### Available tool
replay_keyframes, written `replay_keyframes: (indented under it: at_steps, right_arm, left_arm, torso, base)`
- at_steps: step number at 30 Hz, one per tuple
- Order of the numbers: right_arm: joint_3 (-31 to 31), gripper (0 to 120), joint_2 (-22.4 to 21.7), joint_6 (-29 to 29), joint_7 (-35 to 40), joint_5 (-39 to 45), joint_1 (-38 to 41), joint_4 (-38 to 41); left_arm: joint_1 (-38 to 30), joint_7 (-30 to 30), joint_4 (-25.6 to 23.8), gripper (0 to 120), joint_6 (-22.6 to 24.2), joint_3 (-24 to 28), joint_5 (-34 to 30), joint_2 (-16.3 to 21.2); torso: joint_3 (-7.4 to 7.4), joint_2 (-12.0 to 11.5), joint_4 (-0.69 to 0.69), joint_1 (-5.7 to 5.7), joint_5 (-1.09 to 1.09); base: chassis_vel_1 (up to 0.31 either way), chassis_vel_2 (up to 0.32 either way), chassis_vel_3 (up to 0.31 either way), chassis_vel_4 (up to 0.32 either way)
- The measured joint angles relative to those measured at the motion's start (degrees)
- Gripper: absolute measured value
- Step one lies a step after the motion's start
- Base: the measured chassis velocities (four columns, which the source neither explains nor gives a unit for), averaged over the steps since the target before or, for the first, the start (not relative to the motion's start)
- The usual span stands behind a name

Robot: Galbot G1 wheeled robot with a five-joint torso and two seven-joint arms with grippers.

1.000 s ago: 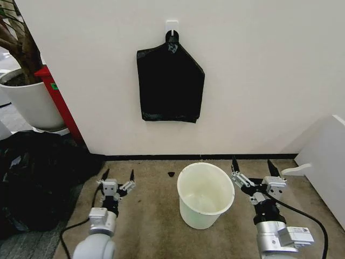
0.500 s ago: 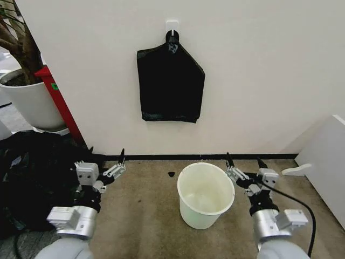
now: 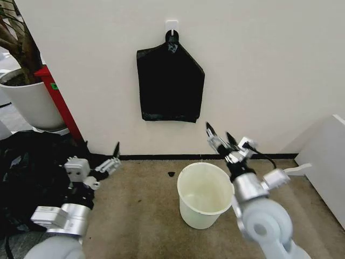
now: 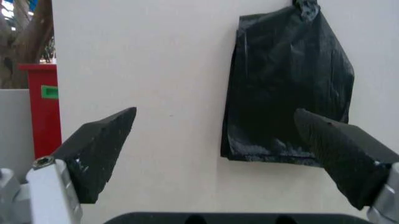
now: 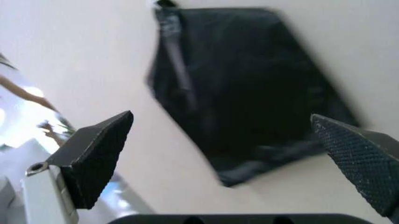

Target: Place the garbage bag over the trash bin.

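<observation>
The right gripper (image 3: 219, 136) is rising from beside the trash bin (image 3: 205, 195) toward the garbage bag (image 3: 170, 85) hanging on the wall hook (image 3: 172, 25), jaws spread and empty. The left gripper (image 3: 102, 158), also spread, is drifting leftward.

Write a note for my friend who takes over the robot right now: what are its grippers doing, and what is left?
Left gripper: open, empty, raised low on the left, near the dark heap of bags.
Right gripper: open, empty, lifted above the trash bin's far rim, pointing toward the wall.
Garbage bag: hanging flat from the wall hook, untouched.
Trash bin: upright on the floor below the bag, empty.
Done: nothing yet, beyond the grippers facing the bag.
Left: take the bag off the hook, open it, fit it over the bin's rim.
</observation>
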Motion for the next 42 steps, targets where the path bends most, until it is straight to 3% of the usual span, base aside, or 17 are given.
replay_keyframes:
  at_steps: [7, 14, 24, 37, 42]
  right_arm:
    - [-6.6, 100, 9.6, -0.1, 5.8, 8.3, 14.5, -8.9]
    - [-7.7, 100, 16.0, 4.0, 10.5, 14.8, 29.4, -18.7]
    - [-6.2, 100, 16.5, 8.1, 10.3, 14.2, 42.1, -33.1]
    - [-4.5, 99, 16.9, 8.0, 8.5, 13.4, 47.3, -43.0]
    - [-4.2, 82, 16.8, 7.6, 7.6, 13.4, 47.7, -43.9]
  left_arm:
    - [1.2, 2.5, 2.2, 100, -3.3, -0.5, 3.5, -0.9]
    - [1.7, 3.1, 2.4, 100, -4.4, -0.5, 5.7, -2.0]
    - [2.4, 3.3, 1.0, 100, -4.8, -0.4, 6.8, -3.6]
    - [3.9, 3.0, 0.2, 100, -5.5, -0.4, 9.1, -4.7]
    - [4.4, 2.7, -0.3, 100, -5.5, -0.8, 9.2, -4.9]
  torso:
    - [0.00, 0.0, 0.01, 0.00, 0.00]
    - [-0.01, 0.0, 0.01, 0.00, -0.02]
    - [0.00, 0.0, 0.01, 0.00, 0.02]
    - [-0.01, 0.0, 0.01, 0.00, 0.02]
    - [-0.01, 0.0, 0.00, 0.00, 0.02]
  base:
    - [0.000, 0.000, 0.000, 0.000]
    - [0.000, 0.000, 0.000, 0.000]
    - [0.000, 0.000, 0.000, 0.000]
    - [0.000, 0.000, 0.000, 0.000]
    - [0.000, 0.000, 0.000, 0.000]
